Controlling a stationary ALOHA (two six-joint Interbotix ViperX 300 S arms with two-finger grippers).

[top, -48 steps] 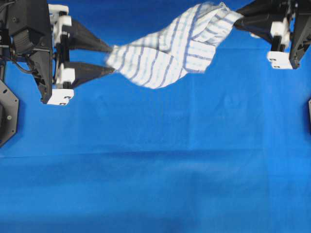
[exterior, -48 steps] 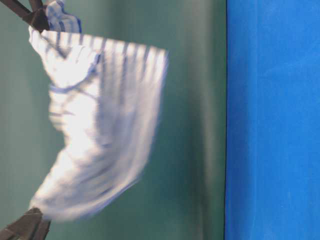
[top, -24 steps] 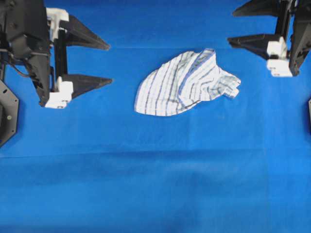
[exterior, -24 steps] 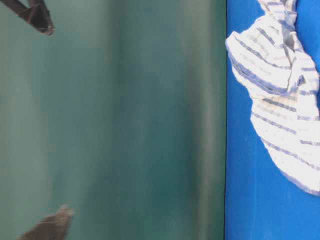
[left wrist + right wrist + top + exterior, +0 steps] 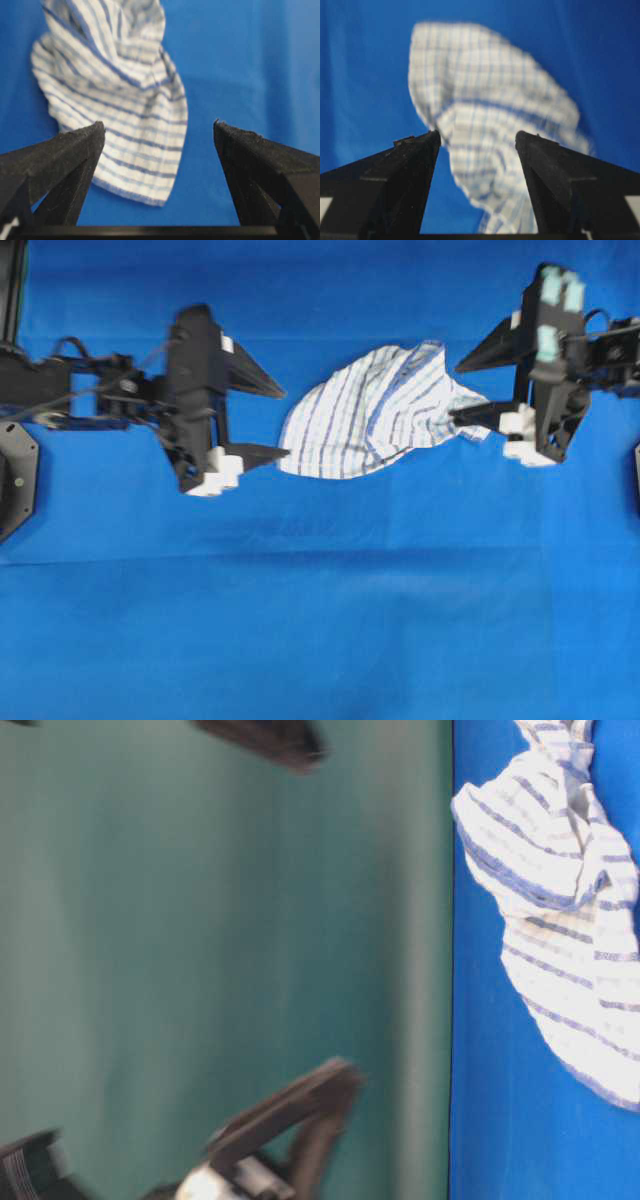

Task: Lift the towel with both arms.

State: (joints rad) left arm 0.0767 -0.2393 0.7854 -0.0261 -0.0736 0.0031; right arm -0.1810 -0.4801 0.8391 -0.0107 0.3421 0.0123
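The towel (image 5: 380,415) is lying crumpled on the blue sheet (image 5: 320,620), towards the far middle of the table, as two arms are closing in from either side. The left gripper (image 5: 270,420) is hovering just beside the cloth's near-left corner with its fingers spread wide and nothing between them; the right gripper (image 5: 470,390), the one bearing teal tape, is likewise gaping and empty, its lower finger reaching over the rumpled right edge. That finger is not touching the fabric.

The thin checked cloth is looking light, limp and easily bunched: it is folding over itself in soft ridges and would likely sag between two grips rather than hold any shape. The sensible holds appear to be at opposite ends, the flat lower-left corner seen in the left wrist view (image 5: 145,192) and the gathered folds at the right, where a pinch can catch more than one layer.

The sheet is covering the whole table, smooth and plain. Behind the table edge a dull green wall (image 5: 200,920) is filling the side view.
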